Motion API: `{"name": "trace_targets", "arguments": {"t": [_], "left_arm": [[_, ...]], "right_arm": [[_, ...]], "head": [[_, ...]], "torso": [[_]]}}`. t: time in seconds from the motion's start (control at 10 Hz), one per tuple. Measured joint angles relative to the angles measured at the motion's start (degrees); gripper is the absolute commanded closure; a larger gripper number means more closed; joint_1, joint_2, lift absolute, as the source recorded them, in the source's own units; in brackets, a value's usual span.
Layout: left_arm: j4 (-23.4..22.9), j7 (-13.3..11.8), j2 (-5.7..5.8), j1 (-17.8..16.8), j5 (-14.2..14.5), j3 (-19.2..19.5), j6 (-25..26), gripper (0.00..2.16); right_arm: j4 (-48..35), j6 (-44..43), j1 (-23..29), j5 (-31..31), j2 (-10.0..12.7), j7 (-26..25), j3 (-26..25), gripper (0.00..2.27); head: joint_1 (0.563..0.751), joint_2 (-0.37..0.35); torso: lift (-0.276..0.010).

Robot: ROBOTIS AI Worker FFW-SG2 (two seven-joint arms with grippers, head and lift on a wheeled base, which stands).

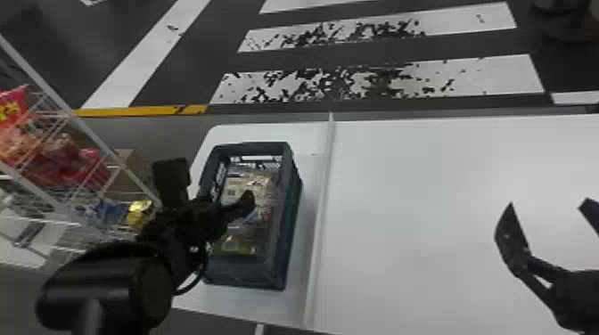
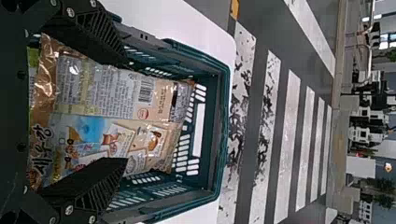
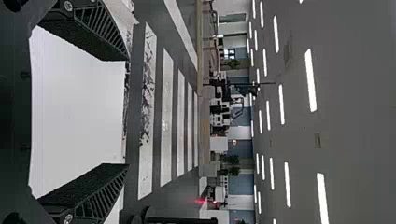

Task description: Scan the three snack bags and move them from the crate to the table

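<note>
Fingers [image 2: 100,184] spread apart, the left gripper [image 1: 209,189] is hovering at the crate [image 1: 278,267], where the snack bags [image 1: 249,180] are lying, unpinched. Just beside the crate, a white divider [image 1: 326,178] is running along the table [image 1: 414,187]. Well apart, the right gripper [image 1: 550,209] is hanging over the table, its fingers spread too. Leftward, a wire rack [image 1: 89,138] is holding red packets [image 1: 67,160].
</note>
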Motion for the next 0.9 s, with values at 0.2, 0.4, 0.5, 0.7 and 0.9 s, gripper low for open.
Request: {"name": "trace_targets", "arguments": {"t": [0.2, 0.4, 0.5, 0.7, 0.9], "left_arm": [[5.81, -0.01, 0.55, -6.07, -1.73, -2.98, 2.2, 0.15], [12.03, -0.01, 0.65, -11.03, -3.04, -5.86, 3.15, 0.16], [14.21, -0.01, 0.66, -12.18, -3.5, -6.67, 4.0, 0.21], [16.48, -0.02, 0.67, -12.54, -3.66, -6.94, 4.96, 0.54], [17.17, -0.23, 0.77, -11.75, -3.81, -6.86, 5.06, 1.98]], "right_arm": [[0.32, -0.31, 0.24, 0.01, -0.84, -0.35, -0.06, 0.08], [0.7, -0.83, 0.31, -0.01, -1.38, -0.84, -0.07, 0.08], [0.79, -0.92, 0.3, -0.01, -1.58, -1.04, -0.07, 0.08], [1.17, -0.98, 0.02, -0.01, -1.82, -1.38, -0.02, 0.08], [2.07, -1.38, -0.48, -0.01, -1.82, -1.8, 0.45, 0.08]], "head": [[0.695, 0.248], [0.695, 0.222], [0.695, 0.216], [0.695, 0.216], [0.695, 0.223]], "torso": [[-0.062], [-0.062], [-0.062], [-0.062], [-0.062]]}}
